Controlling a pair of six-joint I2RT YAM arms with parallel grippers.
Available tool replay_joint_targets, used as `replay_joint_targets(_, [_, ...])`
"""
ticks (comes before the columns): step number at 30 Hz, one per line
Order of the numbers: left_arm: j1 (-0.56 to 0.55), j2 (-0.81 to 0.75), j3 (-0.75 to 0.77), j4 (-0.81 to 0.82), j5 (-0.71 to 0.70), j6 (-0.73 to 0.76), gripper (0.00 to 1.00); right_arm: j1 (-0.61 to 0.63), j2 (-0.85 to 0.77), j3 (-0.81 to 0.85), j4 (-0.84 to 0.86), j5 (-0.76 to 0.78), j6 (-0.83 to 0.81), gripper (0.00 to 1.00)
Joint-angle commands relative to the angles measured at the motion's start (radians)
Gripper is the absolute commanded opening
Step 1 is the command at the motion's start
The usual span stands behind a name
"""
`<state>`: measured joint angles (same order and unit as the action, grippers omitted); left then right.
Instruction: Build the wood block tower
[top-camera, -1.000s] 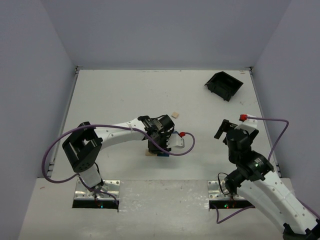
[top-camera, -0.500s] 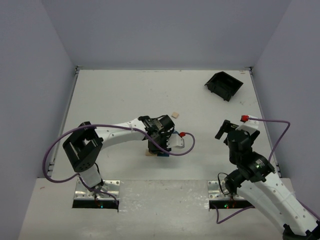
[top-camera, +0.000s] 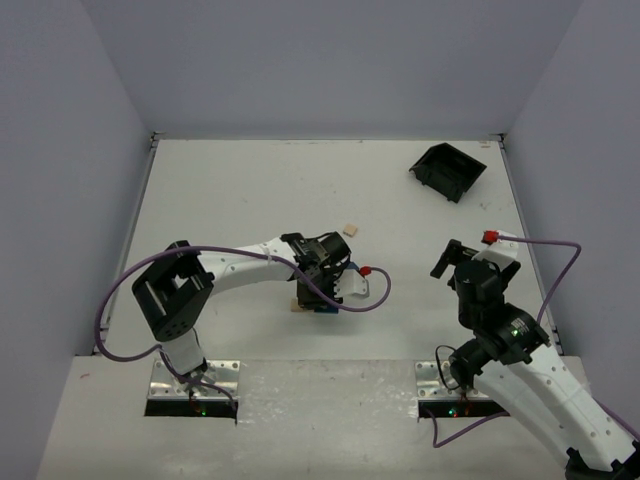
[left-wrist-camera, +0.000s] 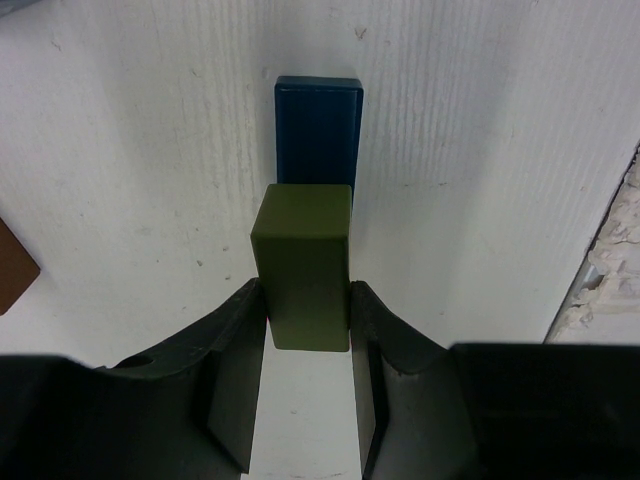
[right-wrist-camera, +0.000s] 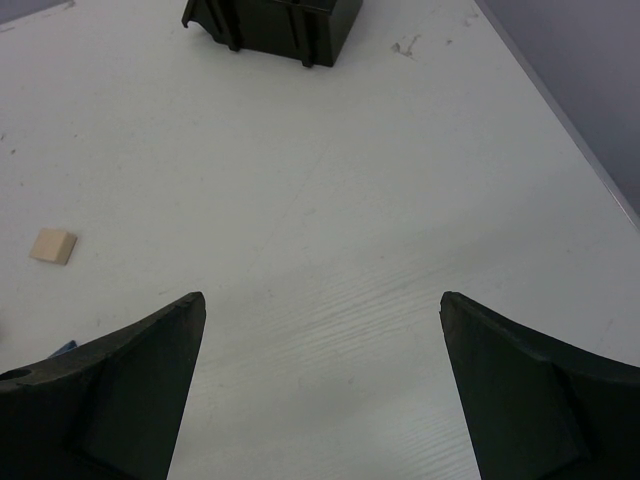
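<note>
An olive green block (left-wrist-camera: 302, 262) is pinched between the fingers of my left gripper (left-wrist-camera: 306, 295), which is shut on it. Just beyond it a dark blue block (left-wrist-camera: 318, 130) lies flat on the white table, and the green block overlaps its near end. Whether the two touch I cannot tell. A reddish brown block (left-wrist-camera: 12, 265) pokes in at the left edge. From above, the left gripper (top-camera: 318, 283) covers this cluster; only a blue edge (top-camera: 326, 310) and a tan block (top-camera: 297, 305) show. My right gripper (right-wrist-camera: 318, 300) is open over bare table.
A loose pale tan block (top-camera: 350, 230) lies behind the left gripper and also shows in the right wrist view (right-wrist-camera: 53, 246). A black plastic bin (top-camera: 447, 170) sits at the far right corner. Grey walls close in the table on three sides.
The left arm's elbow has shifted slightly to the right while its gripper stays over the blocks. The right gripper has edged a little.
</note>
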<state>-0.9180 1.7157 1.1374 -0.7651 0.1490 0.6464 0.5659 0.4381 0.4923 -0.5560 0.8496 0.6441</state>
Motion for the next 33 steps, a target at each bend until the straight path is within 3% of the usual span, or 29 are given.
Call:
replay_joint_targets(1, [-0.015, -0.001, 0.002, 0.019, -0.004, 0.009, 0.0, -0.001, -0.002, 0.0, 0.013, 0.043, 0.02, 0.99])
replay_joint_targets(12, [-0.015, 0.007, 0.005, 0.021, -0.021, 0.027, 0.09, 0.0, -0.01, -0.004, 0.013, 0.049, 0.02, 0.99])
replay_joint_targets(33, [-0.024, 0.01, -0.001, 0.024, -0.034, 0.038, 0.16, -0.001, -0.027, -0.014, 0.007, 0.057, 0.022, 0.99])
